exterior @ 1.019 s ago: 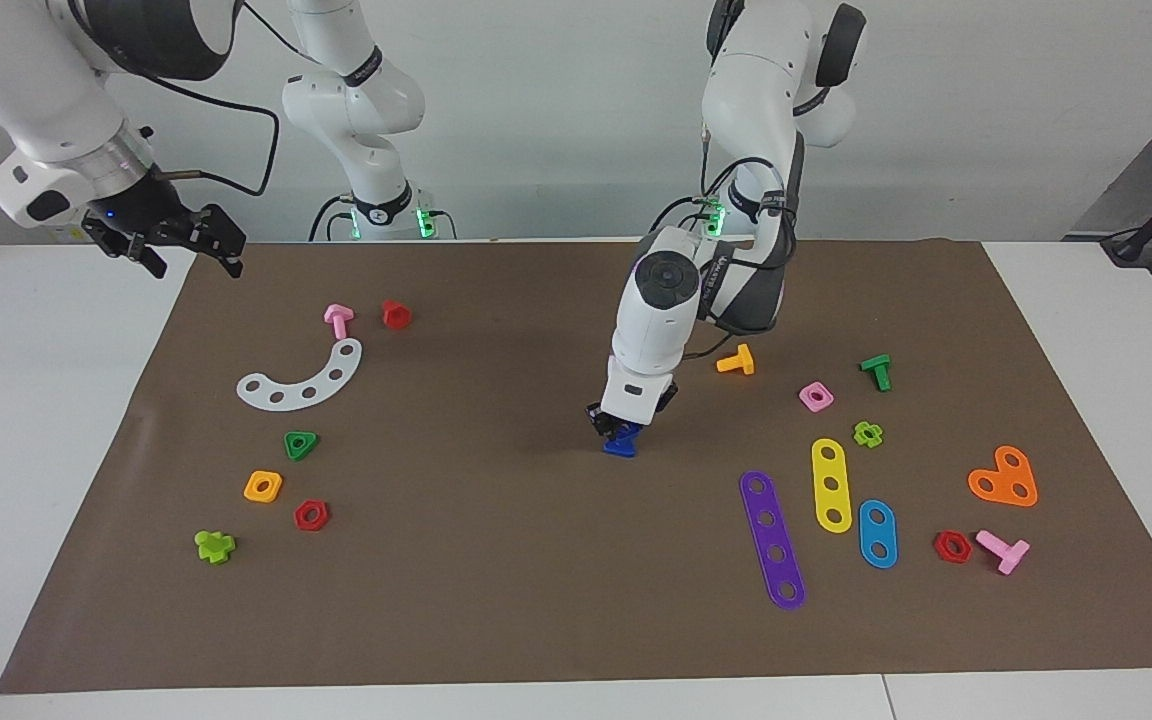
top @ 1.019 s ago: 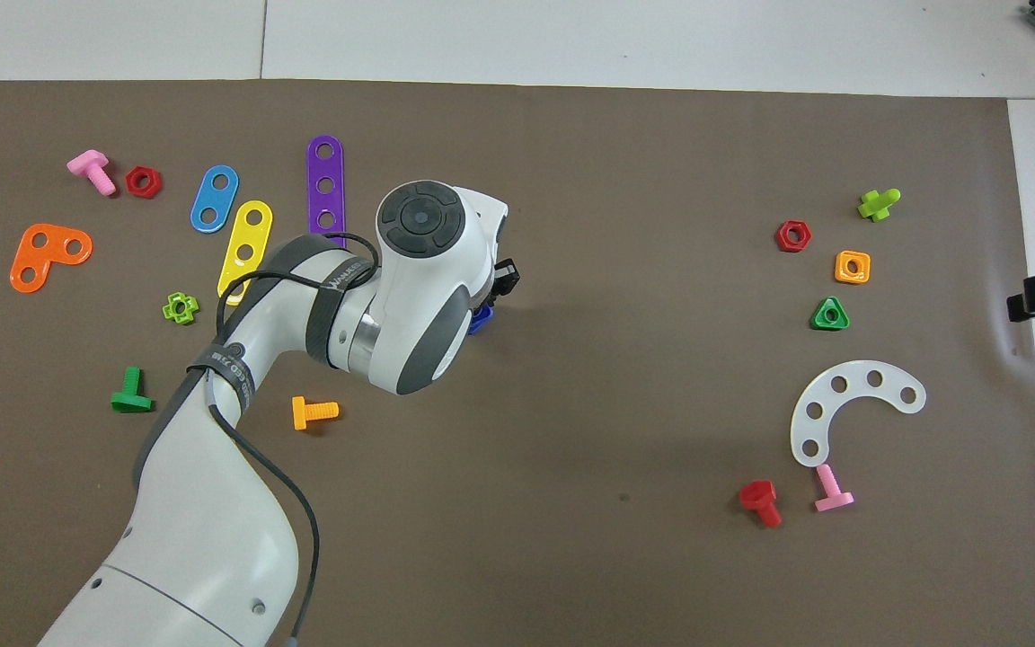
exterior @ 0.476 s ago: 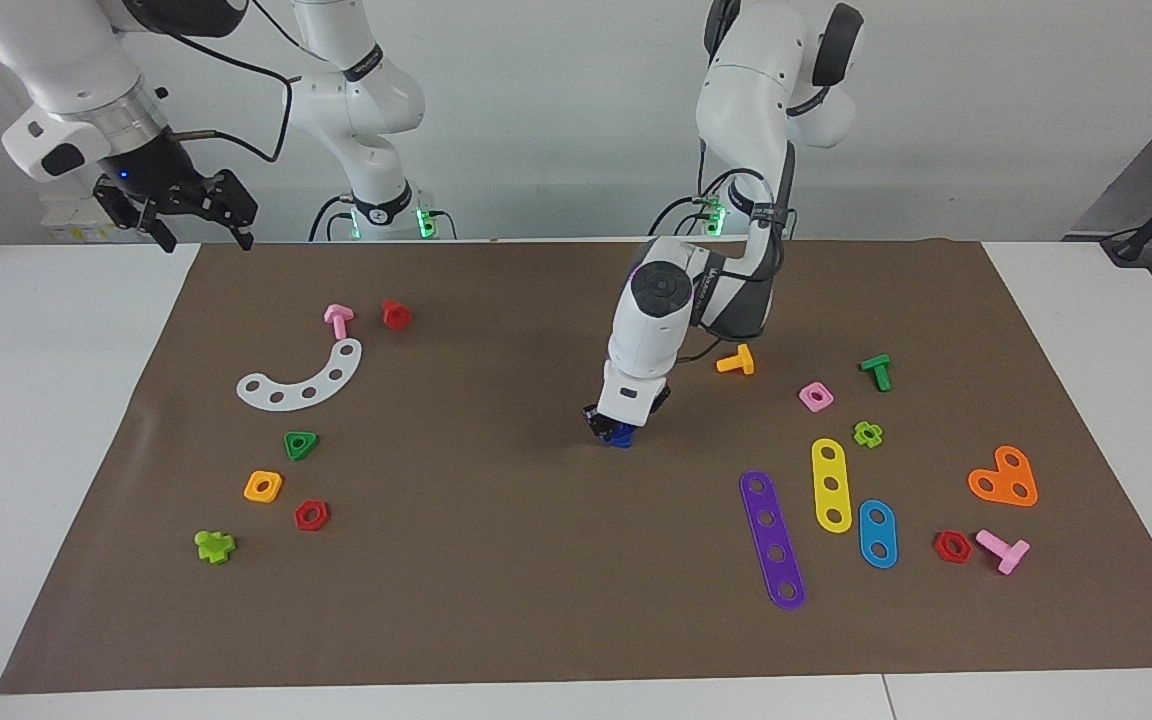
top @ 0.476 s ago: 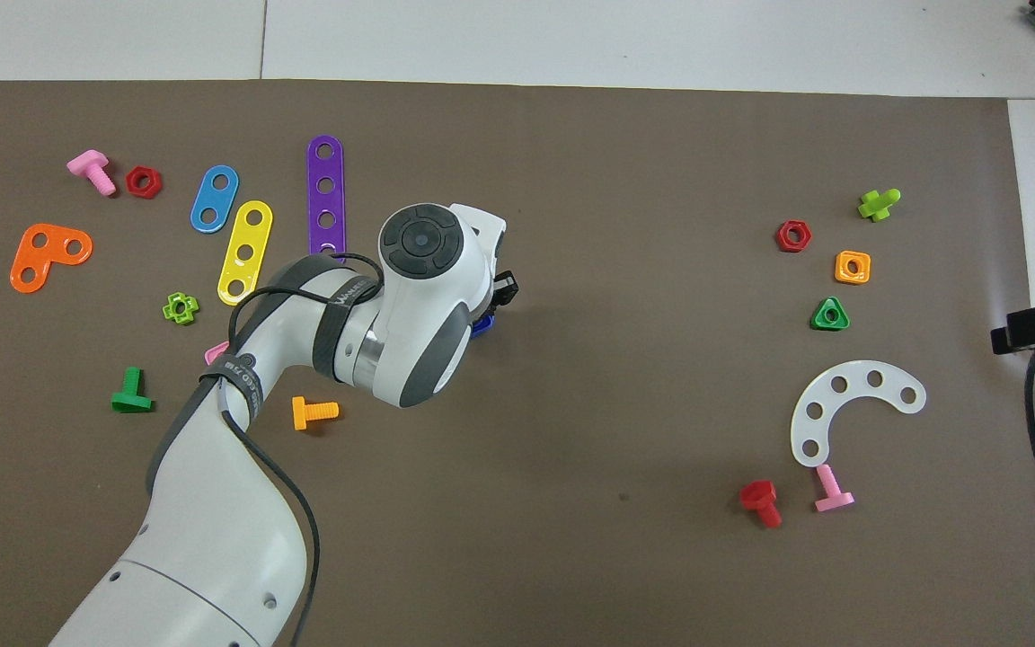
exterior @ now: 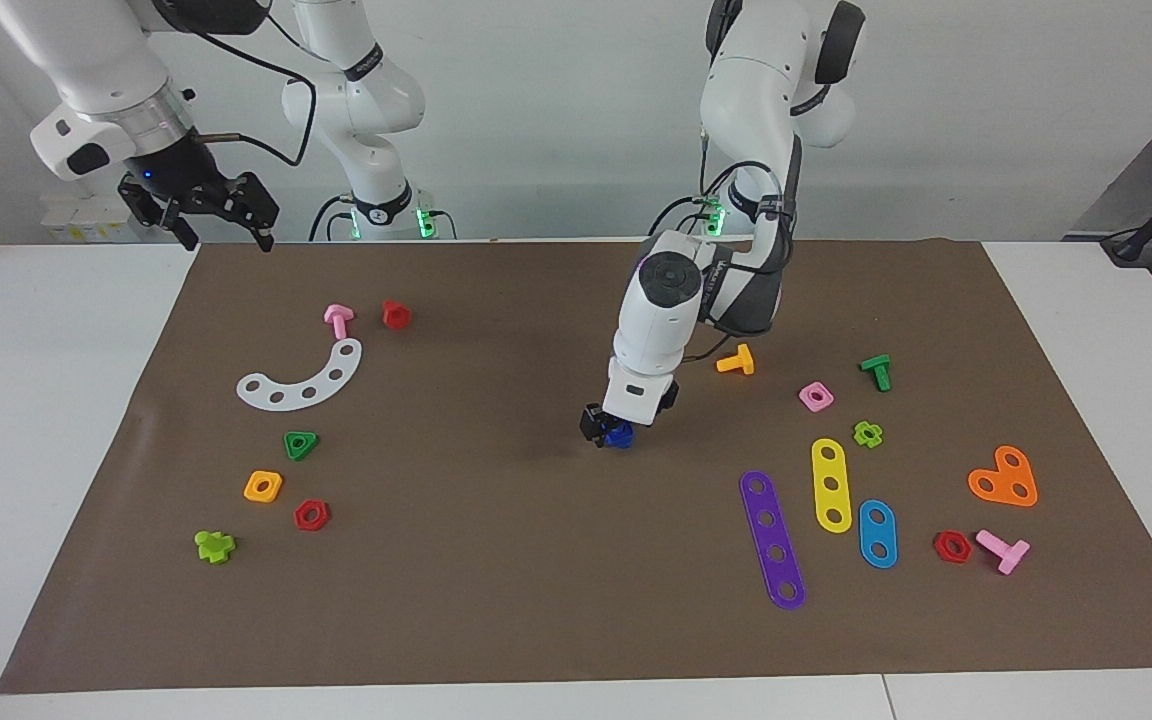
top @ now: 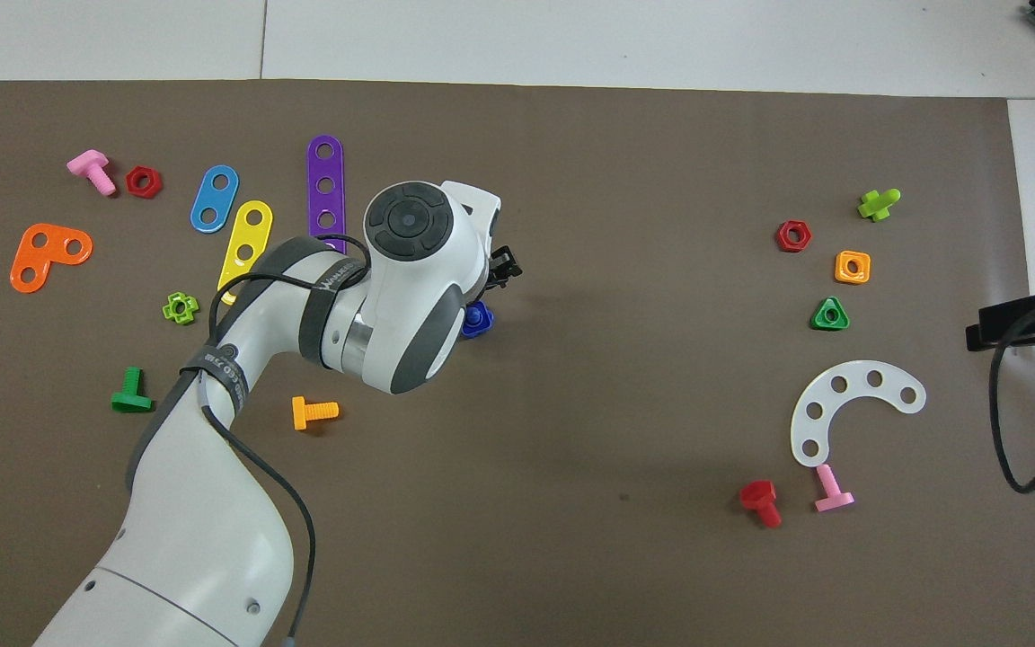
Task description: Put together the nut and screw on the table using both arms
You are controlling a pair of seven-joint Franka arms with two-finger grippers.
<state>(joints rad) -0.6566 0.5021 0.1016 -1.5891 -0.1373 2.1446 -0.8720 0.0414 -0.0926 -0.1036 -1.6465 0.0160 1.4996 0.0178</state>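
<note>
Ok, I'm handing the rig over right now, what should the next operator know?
Left pincer: low over the middle of the brown mat, at a small dark-blue plastic piece; hold unclear.
Right pincer: open, empty, raised over the mat's edge at the right arm's end, waiting.
Done: cannot tell whether nut and screw are joined.
Left: check that, then finish threading.

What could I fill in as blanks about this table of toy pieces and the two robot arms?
1. The left tool is low over a small piece coloured ____.
2. The right tool is raised over the mat's ____.
3. The green triangular nut lies beside a square nut coloured ____.
4. The longest flat strip is coloured ____.

Missing: blue; edge; orange; purple
</note>
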